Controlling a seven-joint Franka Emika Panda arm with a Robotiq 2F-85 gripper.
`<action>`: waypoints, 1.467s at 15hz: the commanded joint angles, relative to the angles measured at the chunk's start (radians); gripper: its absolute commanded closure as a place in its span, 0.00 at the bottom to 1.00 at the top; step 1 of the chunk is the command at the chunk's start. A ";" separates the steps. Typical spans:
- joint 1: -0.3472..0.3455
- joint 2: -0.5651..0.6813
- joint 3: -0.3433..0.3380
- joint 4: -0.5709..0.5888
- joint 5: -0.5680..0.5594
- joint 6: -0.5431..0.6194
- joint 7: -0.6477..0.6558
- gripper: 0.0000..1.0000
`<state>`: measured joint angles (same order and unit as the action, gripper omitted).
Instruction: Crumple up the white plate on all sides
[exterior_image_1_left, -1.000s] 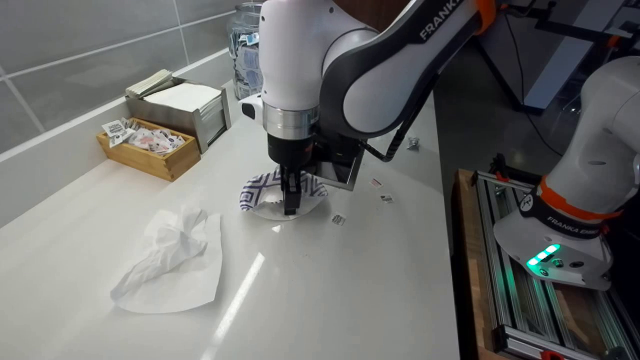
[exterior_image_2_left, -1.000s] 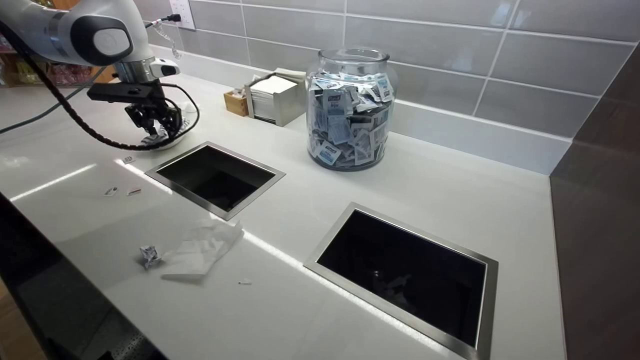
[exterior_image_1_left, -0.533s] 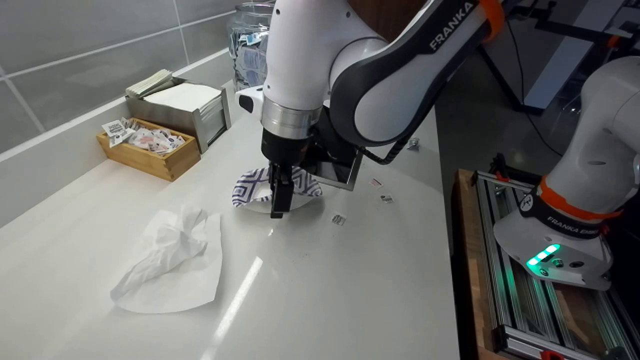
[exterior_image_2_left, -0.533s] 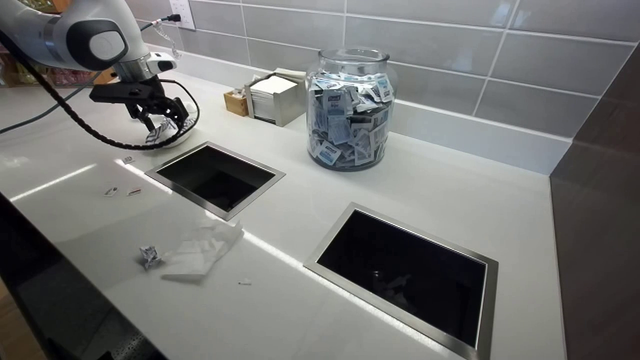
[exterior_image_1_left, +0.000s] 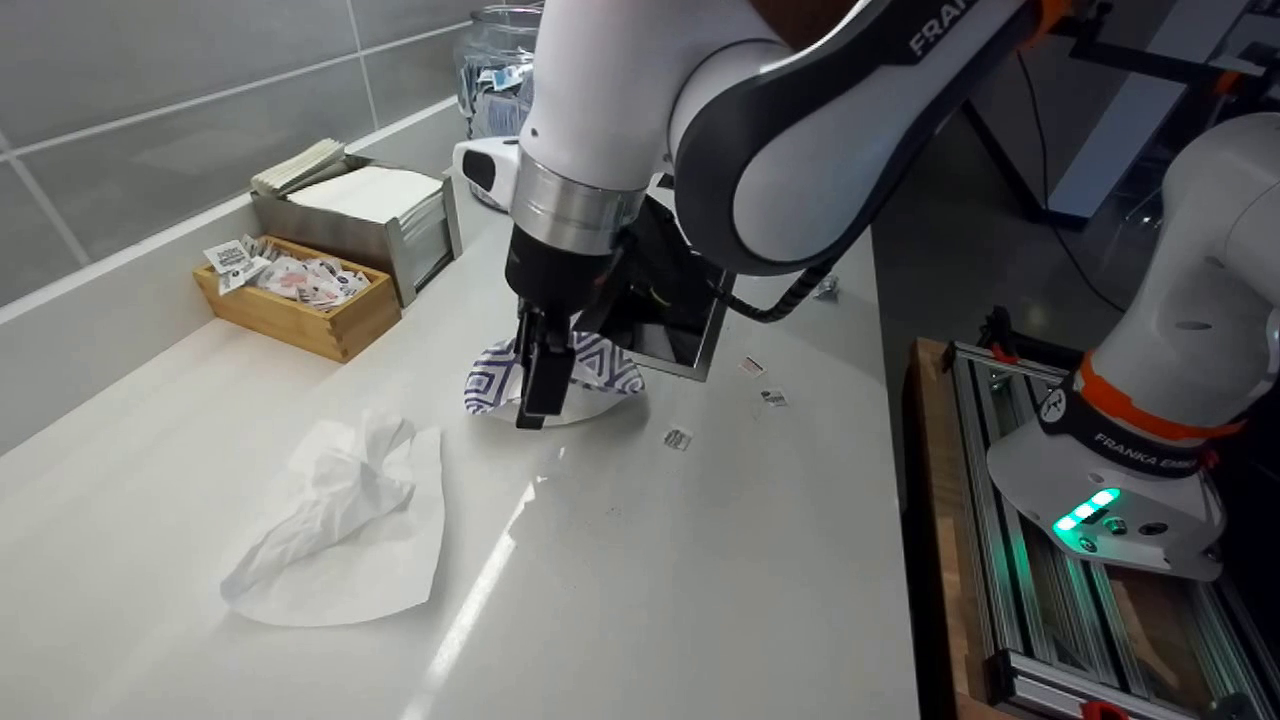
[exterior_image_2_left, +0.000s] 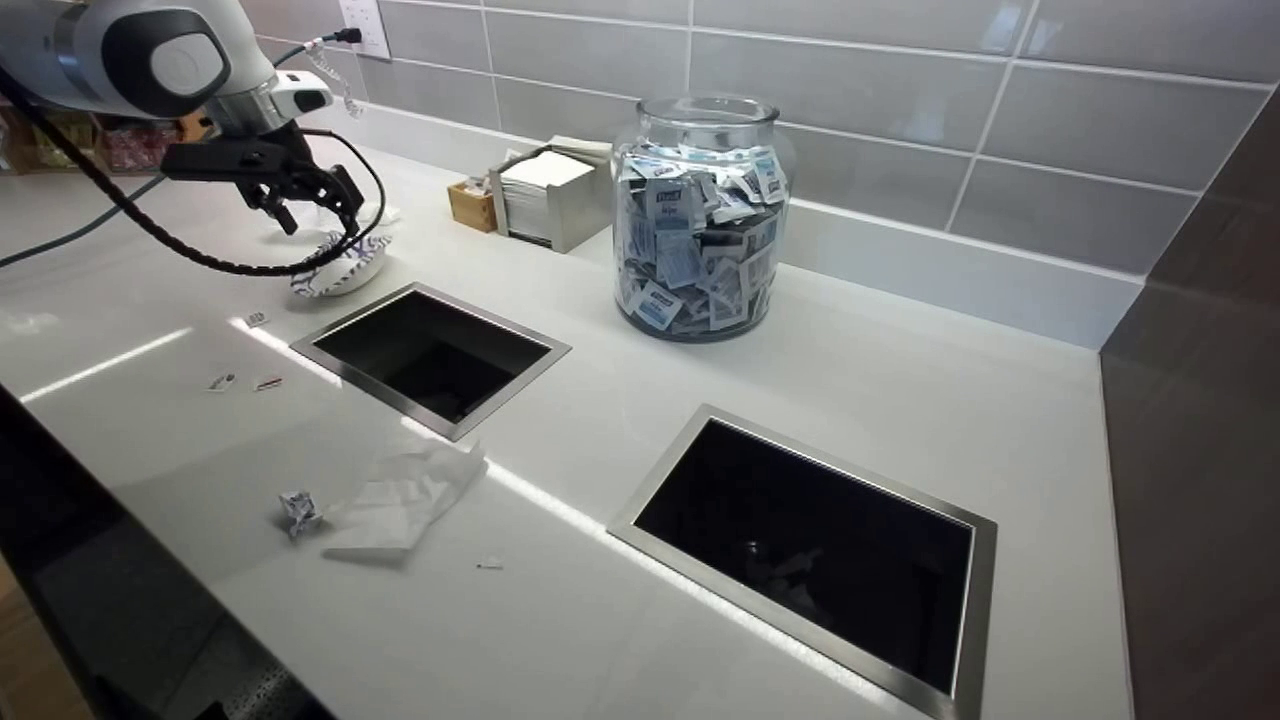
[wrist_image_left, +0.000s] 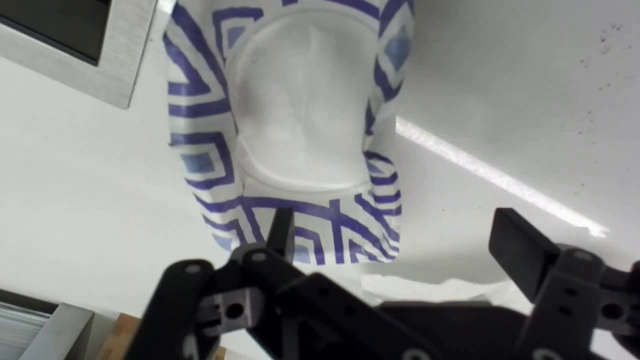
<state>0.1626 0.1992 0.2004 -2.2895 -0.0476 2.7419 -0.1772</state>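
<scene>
The white paper plate (wrist_image_left: 305, 115) lies patterned side up on the bench (wrist_image_left: 100, 190), just beside a metal-framed opening (wrist_image_left: 122, 60). Its plain round centre shows a faint ridge; its broad rim carries nested squares and angled bands in purple, with pale blue patches. Two opposite sides are bent upward, so the shape is narrow and boat-like, and one is buckled inward midway. In the wrist view the lower end spreads flatter.
</scene>
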 joint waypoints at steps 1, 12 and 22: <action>0.001 -0.093 -0.013 -0.046 -0.015 -0.051 0.032 0.00; -0.062 -0.121 -0.062 -0.084 0.036 -0.148 -0.098 0.00; -0.068 -0.089 -0.051 -0.084 0.105 -0.129 -0.253 0.00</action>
<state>0.1028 0.1021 0.1425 -2.3643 0.0428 2.5997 -0.3932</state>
